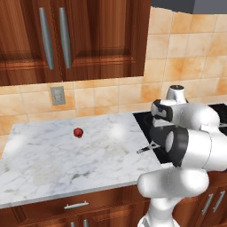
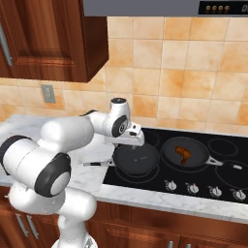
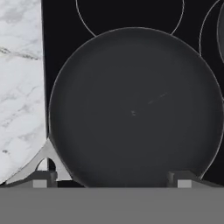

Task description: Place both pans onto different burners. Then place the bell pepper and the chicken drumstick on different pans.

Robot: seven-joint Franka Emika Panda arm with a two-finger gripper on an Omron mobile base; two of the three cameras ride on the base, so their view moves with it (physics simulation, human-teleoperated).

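Two black pans sit on separate burners of the glass cooktop (image 2: 220, 167). The left pan (image 2: 136, 159) is empty, and its handle (image 2: 94, 163) points left over the counter. The right pan (image 2: 188, 151) holds the brown chicken drumstick (image 2: 183, 153). My gripper (image 2: 130, 144) hangs open just above the left pan with nothing between its fingers. Seen from the hand, that pan (image 3: 135, 105) lies straight below the gripper (image 3: 113, 180), and a burner ring (image 3: 87, 27) curves beyond it. The red bell pepper (image 1: 78, 132) lies alone on the marble counter (image 1: 53, 159), well left of the cooktop.
A row of silver knobs (image 2: 193, 187) runs along the cooktop's front edge. Another burner ring (image 2: 223, 147) shows at the back right. Wooden cabinets (image 1: 66, 35) hang above the counter, and a wall outlet (image 1: 57, 95) sits in the tiled backsplash.
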